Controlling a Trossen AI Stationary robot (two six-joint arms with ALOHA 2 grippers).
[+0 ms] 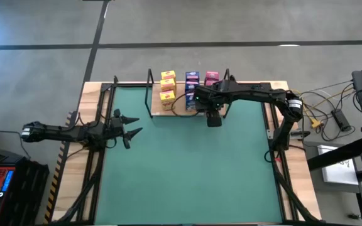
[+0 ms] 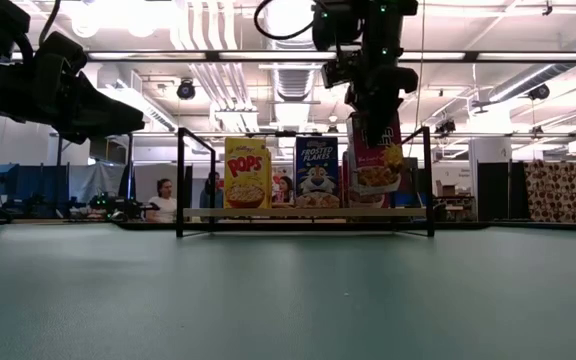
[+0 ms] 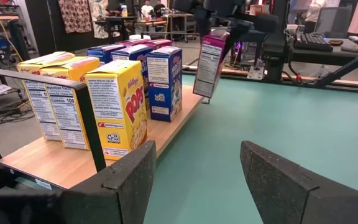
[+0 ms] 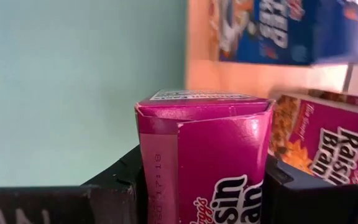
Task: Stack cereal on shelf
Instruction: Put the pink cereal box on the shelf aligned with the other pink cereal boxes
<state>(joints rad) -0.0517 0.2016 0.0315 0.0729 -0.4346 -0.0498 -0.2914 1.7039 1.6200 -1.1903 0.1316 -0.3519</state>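
Note:
The shelf (image 1: pixel 159 108) is a light-wood board with black uprights at the table's far edge. Yellow cereal boxes (image 1: pixel 167 85), blue ones (image 1: pixel 192 80) and pink ones (image 1: pixel 211 76) stand upright on it in rows. My right gripper (image 1: pixel 213 118) is shut on another pink cereal box (image 2: pixel 373 150), which hangs over the board's near edge in front of the pink row. My left gripper (image 1: pixel 138 125) waits open at the table's left side, level, pointing across the table toward the right side, with nothing between its fingers (image 3: pixel 129 180). My right gripper pinches the pink box between its two fingers (image 4: pixel 114 183), which sit on two opposite sides near its upper end (image 2: pixel 373 118). The fingers come from above, pointing steeply down. The box hangs below them, tilted, its lower end (image 2: pixel 371 190) clear of the shelf board (image 2: pixel 308 212).
Black metal uprights (image 2: pixel 428 180) frame the shelf at both ends and one stands close to my left gripper (image 3: pixel 92 124). The green mat (image 1: pixel 187 169) stretches from the shelf to the near edge. Cables and gear (image 1: pixel 332 116) lie off the table's right side.

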